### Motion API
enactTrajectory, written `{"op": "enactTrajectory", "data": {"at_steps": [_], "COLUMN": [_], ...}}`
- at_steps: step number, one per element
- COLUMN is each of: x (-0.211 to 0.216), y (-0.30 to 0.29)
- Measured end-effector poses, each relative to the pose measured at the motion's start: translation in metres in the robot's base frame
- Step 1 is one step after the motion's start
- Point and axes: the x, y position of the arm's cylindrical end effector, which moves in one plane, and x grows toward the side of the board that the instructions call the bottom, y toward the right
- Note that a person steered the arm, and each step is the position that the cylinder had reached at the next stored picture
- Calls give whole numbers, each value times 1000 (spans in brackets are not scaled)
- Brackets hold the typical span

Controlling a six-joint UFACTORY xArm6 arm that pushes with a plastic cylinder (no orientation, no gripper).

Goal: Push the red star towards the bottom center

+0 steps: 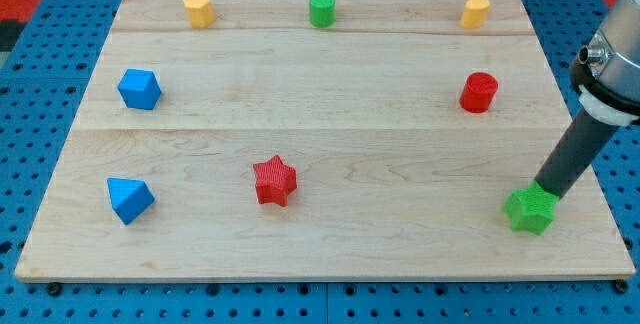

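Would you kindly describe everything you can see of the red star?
The red star is a small, chunky star-shaped block, matte red with ridged sides, apparently plastic. It lies flat on the wooden board, left of centre in the lower half, with nothing touching it. My tip is far off at the view's right, by the green star.

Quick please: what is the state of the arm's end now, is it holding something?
No gripper: my tip holds nothing; it sits at the green star, far on the view's right of the red star.
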Motion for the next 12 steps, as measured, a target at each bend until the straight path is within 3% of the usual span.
{"op": "enactTrajectory", "data": {"at_steps": [3,5,7,8,9,12], "x": [-22,-31,-69,-52,-30,-6], "y": [-126,-254,-299,-352,-364,-279]}}
